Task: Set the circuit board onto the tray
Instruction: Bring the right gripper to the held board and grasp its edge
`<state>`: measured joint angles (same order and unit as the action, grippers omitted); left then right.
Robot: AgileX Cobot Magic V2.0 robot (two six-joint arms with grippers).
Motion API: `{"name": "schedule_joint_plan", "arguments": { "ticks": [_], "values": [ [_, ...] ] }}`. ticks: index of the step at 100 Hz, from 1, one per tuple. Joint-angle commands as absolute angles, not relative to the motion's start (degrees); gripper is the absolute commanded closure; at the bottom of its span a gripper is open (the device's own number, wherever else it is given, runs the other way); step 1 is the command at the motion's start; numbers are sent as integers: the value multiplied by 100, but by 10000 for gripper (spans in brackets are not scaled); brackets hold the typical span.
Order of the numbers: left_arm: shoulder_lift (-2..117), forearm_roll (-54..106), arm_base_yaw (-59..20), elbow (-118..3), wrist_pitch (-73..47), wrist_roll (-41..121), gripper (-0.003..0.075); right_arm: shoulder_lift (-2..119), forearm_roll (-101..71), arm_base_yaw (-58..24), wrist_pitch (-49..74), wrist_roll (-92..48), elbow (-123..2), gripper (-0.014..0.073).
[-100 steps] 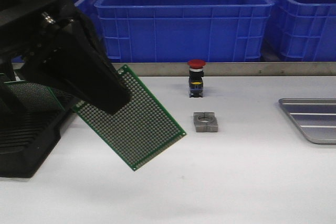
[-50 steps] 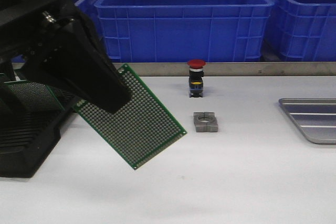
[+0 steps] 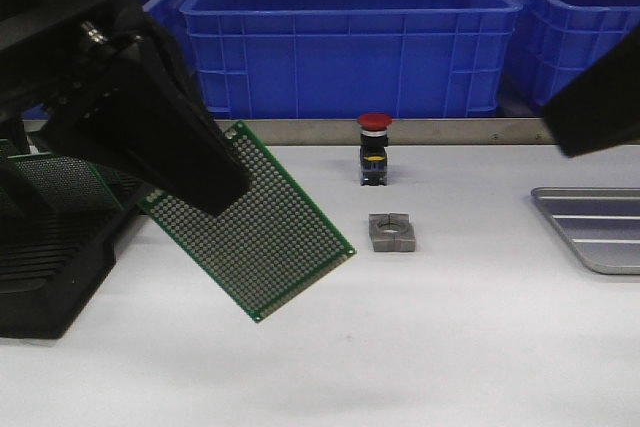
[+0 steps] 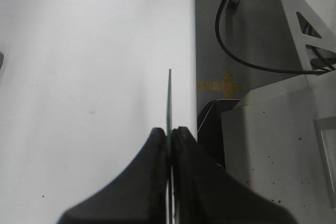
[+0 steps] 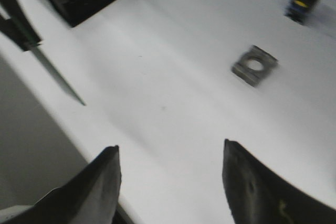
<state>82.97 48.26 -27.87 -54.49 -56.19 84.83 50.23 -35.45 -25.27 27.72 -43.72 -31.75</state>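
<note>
The circuit board (image 3: 250,232), a green perforated board, hangs tilted above the table left of centre. My left gripper (image 3: 215,192) is shut on its upper edge. The left wrist view shows the board edge-on (image 4: 169,93) pinched between the black fingers of the left gripper (image 4: 169,132). The silver-grey tray (image 3: 600,232) lies at the table's right edge, cut off by the frame. My right gripper (image 5: 170,150) is open over bare table with nothing between its fingers. In the right wrist view the board (image 5: 52,72) shows as a thin green edge. A dark part of the right arm (image 3: 595,107) shows above the tray.
A black slotted rack (image 3: 50,267) at the left holds another green board (image 3: 60,182). A red-capped push button (image 3: 374,147) and a grey square metal part (image 3: 391,232) stand mid-table. Blue bins (image 3: 350,37) line the back behind a metal ledge.
The right arm has come into the front view at the upper right, above the tray. The left gripper and the board have hardly moved.
</note>
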Motion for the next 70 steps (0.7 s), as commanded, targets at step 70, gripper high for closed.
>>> {"name": "schedule_joint_plan", "arguments": {
  "ticks": [70],
  "values": [
    [8148, 5188, -2837, -5609, -5643, 8475, 741, 7694, -6295, -3812, 2866, -7472, -4450, 141]
  ]
}}
